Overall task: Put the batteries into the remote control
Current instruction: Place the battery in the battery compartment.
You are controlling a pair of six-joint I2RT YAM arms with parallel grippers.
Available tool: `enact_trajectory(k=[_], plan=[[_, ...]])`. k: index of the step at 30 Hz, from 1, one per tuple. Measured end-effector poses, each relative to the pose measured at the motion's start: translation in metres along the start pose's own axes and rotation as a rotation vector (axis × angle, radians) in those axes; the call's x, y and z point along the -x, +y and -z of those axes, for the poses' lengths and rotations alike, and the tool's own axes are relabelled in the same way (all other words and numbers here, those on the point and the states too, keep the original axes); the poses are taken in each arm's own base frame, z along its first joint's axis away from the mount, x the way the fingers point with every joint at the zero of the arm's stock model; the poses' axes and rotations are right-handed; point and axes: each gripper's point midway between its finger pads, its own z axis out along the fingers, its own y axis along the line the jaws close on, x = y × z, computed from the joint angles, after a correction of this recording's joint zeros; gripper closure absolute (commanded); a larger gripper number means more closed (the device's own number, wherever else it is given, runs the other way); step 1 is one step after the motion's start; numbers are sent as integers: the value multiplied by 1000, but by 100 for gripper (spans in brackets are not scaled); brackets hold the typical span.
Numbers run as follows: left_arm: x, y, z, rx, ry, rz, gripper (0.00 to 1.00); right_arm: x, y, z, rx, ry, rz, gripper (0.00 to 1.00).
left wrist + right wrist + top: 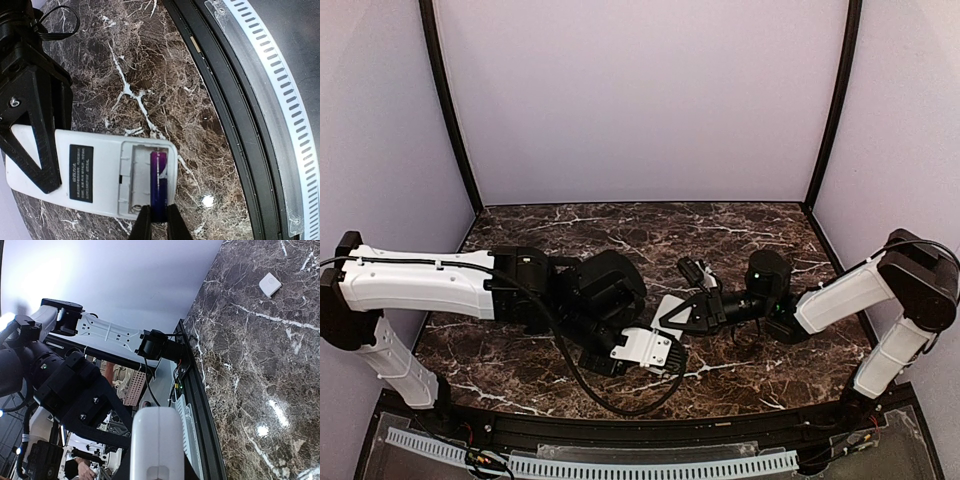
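The remote control [95, 175] is held white back up, its battery compartment open. The dark blue-purple battery [159, 182] lies in the compartment's outer slot; the other slot is bare. My left gripper [159, 222] is shut on that battery's near end. My right gripper [35, 145] is shut on the remote's other end, and the remote's edge [157, 440] fills the space between its jaws [157, 462]. In the top view both grippers meet at the remote [670, 308] above the table's middle, left gripper [658, 328] and right gripper [690, 312]. The orange battery is out of view.
A small white square piece [270, 284] lies alone on the marble table [570, 230]. The black front rail [225, 100] and a perforated white strip [280, 90] run along the near edge. Purple walls close the back and sides.
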Motion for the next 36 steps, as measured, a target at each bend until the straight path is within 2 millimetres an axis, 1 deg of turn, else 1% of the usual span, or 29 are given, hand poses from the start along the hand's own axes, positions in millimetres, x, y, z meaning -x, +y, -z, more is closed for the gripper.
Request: enact_trajectory(k=[3, 19, 30, 36], plan=[[0, -1, 0, -4, -1, -1, 95, -1, 1, -1, 2, 4, 0, 100], [-6, 5, -2, 43, 35, -7, 93, 0, 0, -1, -1, 0, 0, 100], [-8, 8, -3, 67, 52, -25, 84, 2, -1, -1, -7, -16, 1, 100], [-8, 9, -5, 76, 50, -31, 82, 5, 0, -1, -4, -25, 10, 100]])
